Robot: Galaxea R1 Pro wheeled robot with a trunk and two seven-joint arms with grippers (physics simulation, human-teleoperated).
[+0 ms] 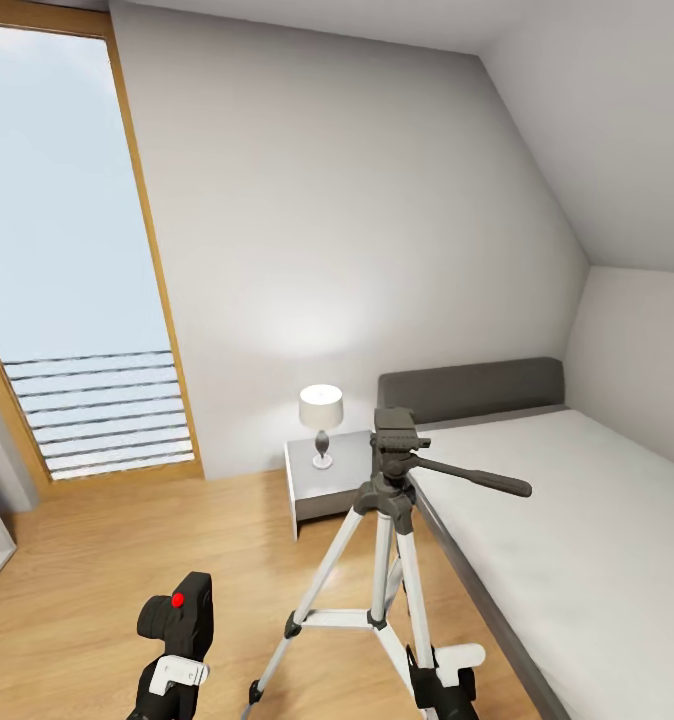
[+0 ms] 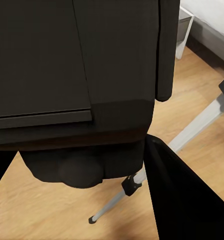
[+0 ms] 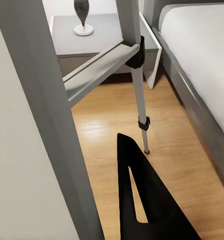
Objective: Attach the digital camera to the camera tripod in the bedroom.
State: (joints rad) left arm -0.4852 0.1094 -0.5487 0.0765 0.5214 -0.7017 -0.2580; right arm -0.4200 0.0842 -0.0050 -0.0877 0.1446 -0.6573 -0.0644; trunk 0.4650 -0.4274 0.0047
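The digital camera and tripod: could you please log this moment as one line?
left gripper: holds digital camera | right gripper: by tripod leg, state unclear | camera tripod: upright beside bed | head plate: bare | camera: not yet attached

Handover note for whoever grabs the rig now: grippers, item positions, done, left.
Left gripper: shut on the digital camera, held low and left of the camera tripod, red button up.
Right gripper: at the tripod's near right leg; open or shut can't be told.
Tripod stands on the wood floor in front of the nightstand, beside the bed, head plate bare, pan handle pointing right.
Done: camera picked up, robot at the tripod.
Left: raise the camera onto the head and attach.
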